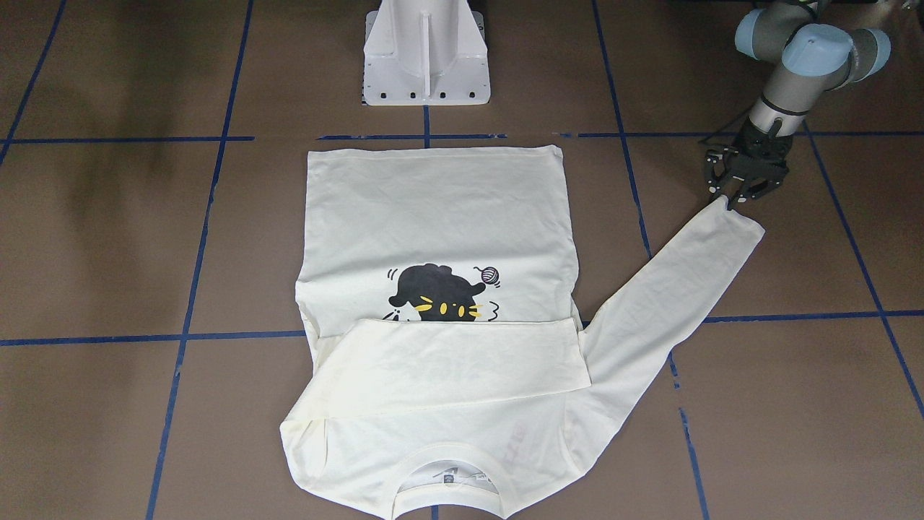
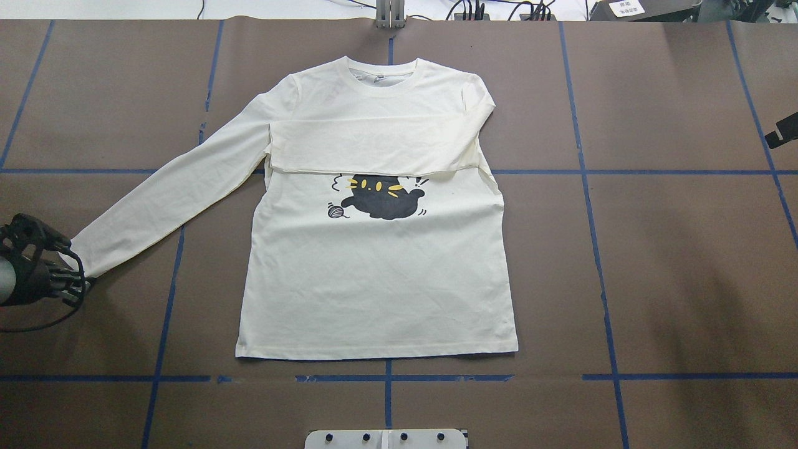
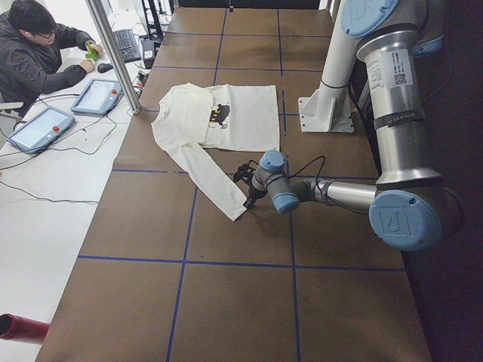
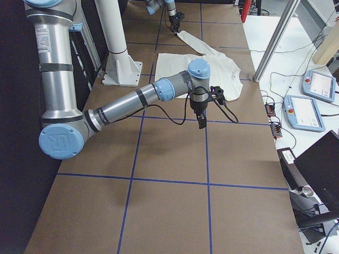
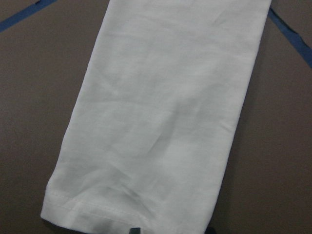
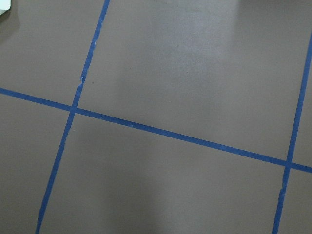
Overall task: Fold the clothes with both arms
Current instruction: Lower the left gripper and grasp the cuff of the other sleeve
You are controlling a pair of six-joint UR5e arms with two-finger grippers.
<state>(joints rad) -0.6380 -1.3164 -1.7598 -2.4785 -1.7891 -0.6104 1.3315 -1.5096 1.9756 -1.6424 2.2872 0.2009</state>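
The cream-white long-sleeved T-shirt point(image 1: 433, 209) lies flat on the brown table point(image 2: 654, 249), cat print up and collar point(image 2: 381, 72) away from the robot. One sleeve is folded across the chest point(image 2: 368, 146). The other sleeve point(image 2: 174, 193) stretches out toward my left gripper point(image 1: 728, 201). That gripper point(image 2: 80, 274) sits at the cuff point(image 5: 146, 195) with its jaws apart over the cuff's end. My right gripper point(image 4: 202, 123) hangs over bare table far from the shirt. Only a black fragment of it point(image 2: 782, 132) shows in the overhead view, so I cannot tell its state.
The white pedestal base point(image 1: 426, 58) stands just behind the shirt's hem. Blue tape lines point(image 6: 170, 134) grid the table. An operator point(image 3: 30, 45) sits at a side bench with tablets point(image 3: 38, 128) and cables beyond the table's far edge.
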